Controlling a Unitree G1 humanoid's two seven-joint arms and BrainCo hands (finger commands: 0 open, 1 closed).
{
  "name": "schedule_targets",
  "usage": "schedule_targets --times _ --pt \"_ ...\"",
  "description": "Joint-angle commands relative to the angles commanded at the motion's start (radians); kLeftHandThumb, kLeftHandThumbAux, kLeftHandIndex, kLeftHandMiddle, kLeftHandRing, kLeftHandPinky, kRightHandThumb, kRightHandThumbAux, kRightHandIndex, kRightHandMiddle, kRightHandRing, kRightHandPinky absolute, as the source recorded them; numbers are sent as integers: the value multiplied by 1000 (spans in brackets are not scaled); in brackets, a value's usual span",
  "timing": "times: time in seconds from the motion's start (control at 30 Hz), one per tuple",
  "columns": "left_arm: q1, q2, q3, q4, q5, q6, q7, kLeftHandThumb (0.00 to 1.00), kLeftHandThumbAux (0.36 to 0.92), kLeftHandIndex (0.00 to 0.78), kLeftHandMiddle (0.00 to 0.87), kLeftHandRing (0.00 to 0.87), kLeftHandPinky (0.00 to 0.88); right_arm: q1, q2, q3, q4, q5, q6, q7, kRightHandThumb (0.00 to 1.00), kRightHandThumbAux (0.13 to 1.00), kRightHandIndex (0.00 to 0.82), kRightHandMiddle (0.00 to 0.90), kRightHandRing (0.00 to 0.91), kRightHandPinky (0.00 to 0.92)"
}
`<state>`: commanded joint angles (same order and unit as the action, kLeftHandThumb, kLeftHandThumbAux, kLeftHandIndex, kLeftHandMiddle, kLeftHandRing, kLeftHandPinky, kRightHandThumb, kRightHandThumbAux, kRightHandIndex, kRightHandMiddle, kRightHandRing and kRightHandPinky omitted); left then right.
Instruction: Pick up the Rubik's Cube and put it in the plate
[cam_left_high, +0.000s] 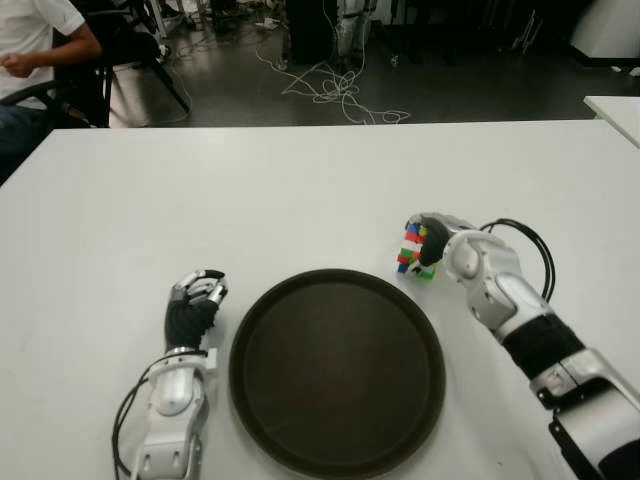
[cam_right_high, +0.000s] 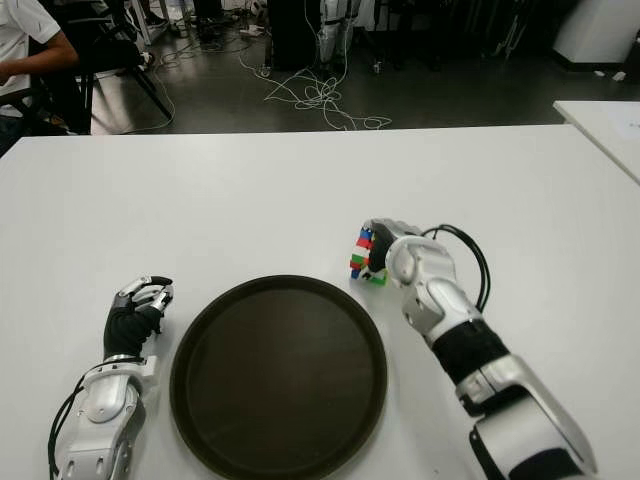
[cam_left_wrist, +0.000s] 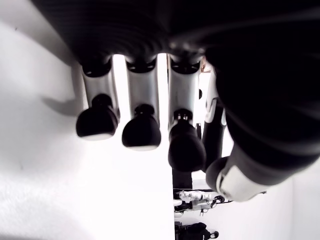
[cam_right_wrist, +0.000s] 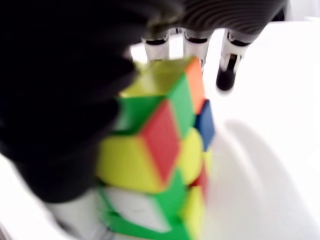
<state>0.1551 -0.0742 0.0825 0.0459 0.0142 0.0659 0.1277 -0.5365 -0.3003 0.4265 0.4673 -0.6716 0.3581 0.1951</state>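
The Rubik's Cube is on the white table, just past the right far rim of the dark round plate. My right hand is wrapped around it from the right. In the right wrist view the cube fills the space between the thumb and the fingers that reach over its far side. It sits low by the table; I cannot tell if it still touches. The plate holds nothing. My left hand shows left of the plate with curled fingers, holding nothing.
A seated person and a chair are beyond the table's far left corner. Cables lie on the floor behind the table. Another white table's corner shows at the far right.
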Motion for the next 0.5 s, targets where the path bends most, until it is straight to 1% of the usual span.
schedule_targets --times 0.03,0.07,0.17,0.27,0.5 --pt "0 1 0 0 0 0 0 713 704 444 814 825 816 2 3 -6 3 5 -6 -12 551 763 409 586 608 626" --pt "0 1 -1 0 0 0 -1 713 704 444 813 824 817 4 5 -10 5 8 -10 -21 601 752 415 616 634 649" --pt "1 1 -1 0 2 -2 0 712 704 444 813 824 817 8 13 -26 13 23 -22 -47 660 739 423 655 671 688" --pt "1 2 -3 0 5 -4 1 711 704 444 813 825 815 10 18 -36 20 37 -34 -65 679 734 425 680 696 705" --pt "4 7 -8 2 16 -16 3 711 705 444 813 826 818 10 22 -44 29 47 -46 -88 685 733 427 692 708 719"
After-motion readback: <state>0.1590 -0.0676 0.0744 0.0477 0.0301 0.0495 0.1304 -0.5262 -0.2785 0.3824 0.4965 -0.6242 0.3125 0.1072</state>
